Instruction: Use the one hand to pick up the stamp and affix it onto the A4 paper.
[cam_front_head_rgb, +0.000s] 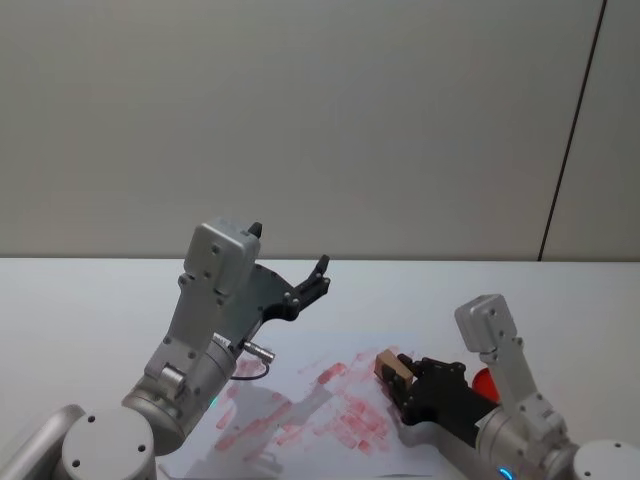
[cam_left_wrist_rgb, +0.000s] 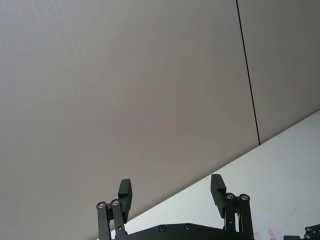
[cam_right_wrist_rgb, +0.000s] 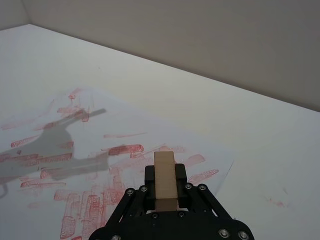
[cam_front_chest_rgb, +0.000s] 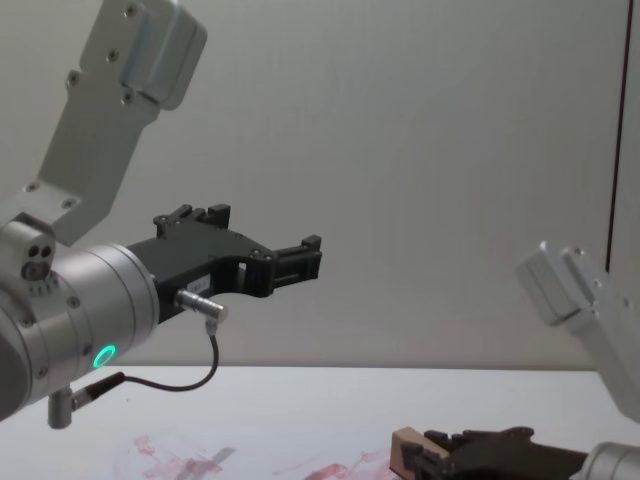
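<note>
The stamp (cam_right_wrist_rgb: 165, 181), a pale tan wooden block, sits between the black fingers of my right gripper (cam_right_wrist_rgb: 165, 172), which is shut on it. In the head view the right gripper (cam_front_head_rgb: 398, 376) holds the stamp (cam_front_head_rgb: 390, 364) low over the right part of the A4 paper (cam_front_head_rgb: 320, 405), a white sheet covered in red prints and smears. I cannot tell whether the stamp touches the sheet. The chest view shows the stamp (cam_front_chest_rgb: 405, 446) in the right gripper (cam_front_chest_rgb: 418, 458) just above the table. My left gripper (cam_front_head_rgb: 318, 277) hangs raised and open above the paper's left side, empty.
A flat red disc (cam_front_head_rgb: 483, 380) lies on the white table (cam_front_head_rgb: 90, 300) right of the right gripper, partly hidden by the arm. A grey wall (cam_front_head_rgb: 320, 120) stands behind the table. The left arm's shadow falls across the paper (cam_right_wrist_rgb: 55, 145).
</note>
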